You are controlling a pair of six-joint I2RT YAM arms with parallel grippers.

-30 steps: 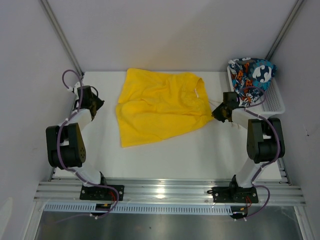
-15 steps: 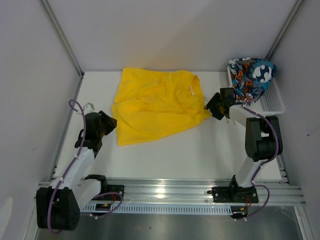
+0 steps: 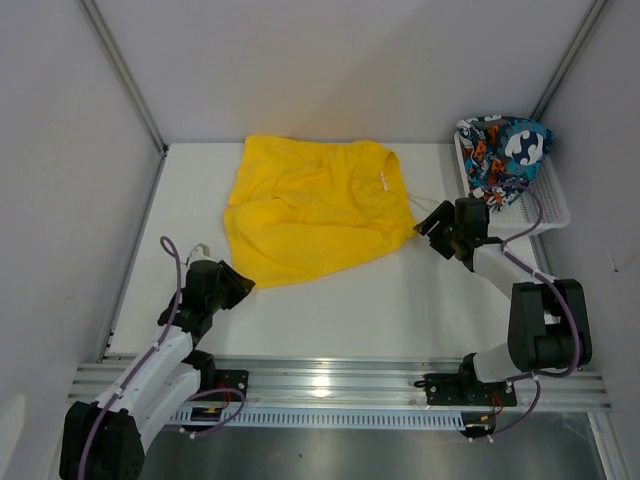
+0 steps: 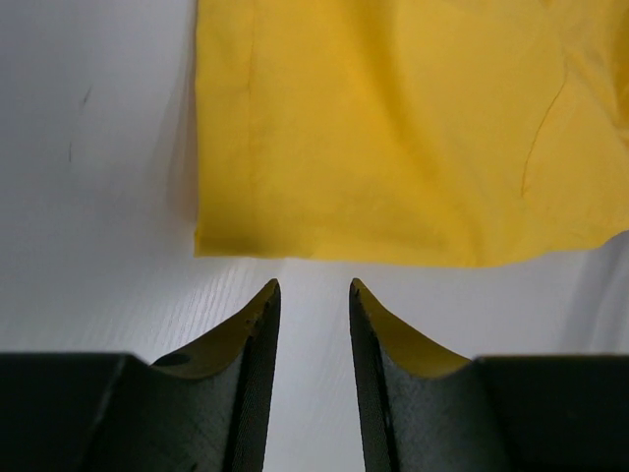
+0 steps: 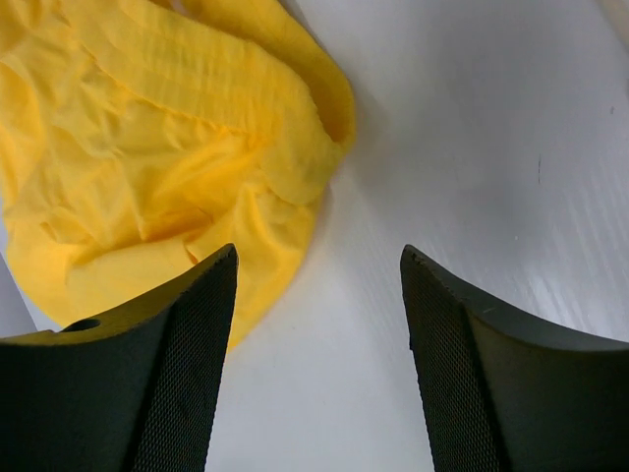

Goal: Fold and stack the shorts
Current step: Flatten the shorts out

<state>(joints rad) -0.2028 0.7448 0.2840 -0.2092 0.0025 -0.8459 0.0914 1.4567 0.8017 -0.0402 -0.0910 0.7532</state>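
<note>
Both grippers are empty. The left gripper (image 4: 313,285) holds its fingers a narrow gap apart, tips just short of the near hem of the plain bright yellow cloth shorts (image 4: 393,128), which lie straight ahead of it. The right gripper (image 5: 319,251) stands wide; the rumpled waistband end lies ahead and to its left, close by, though whether it touches I cannot tell. Between the arms the yellow pair lies flat on the white table (image 3: 380,310), its long axis running left to right, so each arm has one end within easy reach. The teal, orange, black and white printed shorts (image 3: 505,150) sit heaped in the white plastic mesh basket (image 3: 545,205) at the far right, nearer the right arm
</note>
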